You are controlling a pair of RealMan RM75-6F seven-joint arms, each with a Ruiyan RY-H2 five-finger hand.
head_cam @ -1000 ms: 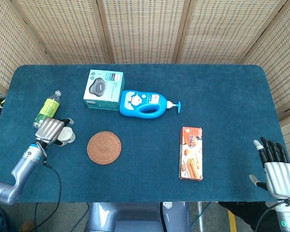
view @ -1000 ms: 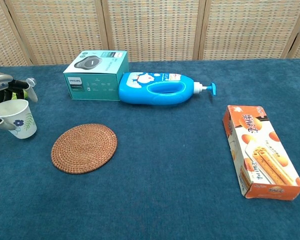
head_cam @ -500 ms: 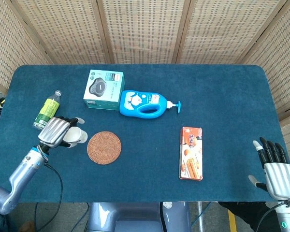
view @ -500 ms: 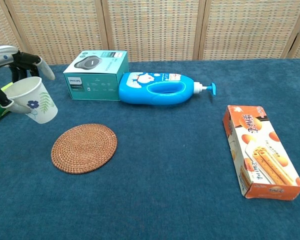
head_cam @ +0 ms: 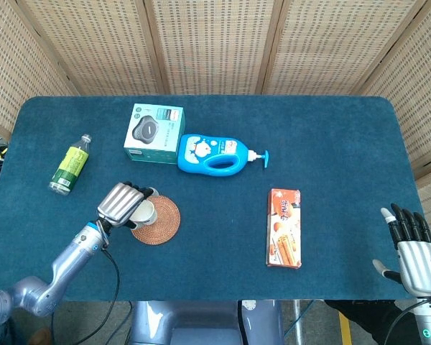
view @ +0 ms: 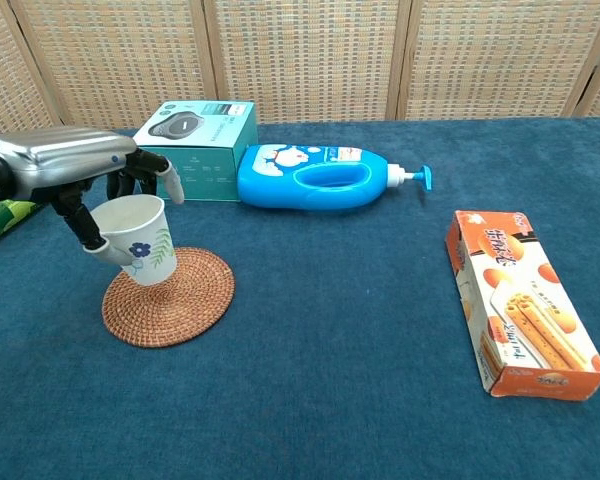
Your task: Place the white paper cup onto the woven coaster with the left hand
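Observation:
My left hand [view: 85, 175] [head_cam: 120, 203] grips the white paper cup [view: 140, 240] [head_cam: 145, 211], which has a blue flower print. The cup hangs slightly tilted over the left part of the round woven coaster [view: 170, 297] [head_cam: 160, 221]; whether its base touches the coaster I cannot tell. My right hand [head_cam: 412, 248] sits at the lower right corner of the head view, off the table's right front, fingers apart and holding nothing. The chest view does not show it.
A teal box [view: 192, 136] and a blue pump bottle [view: 320, 177] lie behind the coaster. A small green-labelled bottle [head_cam: 71, 164] lies at the far left. An orange snack box [view: 523, 305] lies to the right.
My left hand has carried the cup rightwards from beside the green bottle to above the coaster's left part. The right hand has barely moved.

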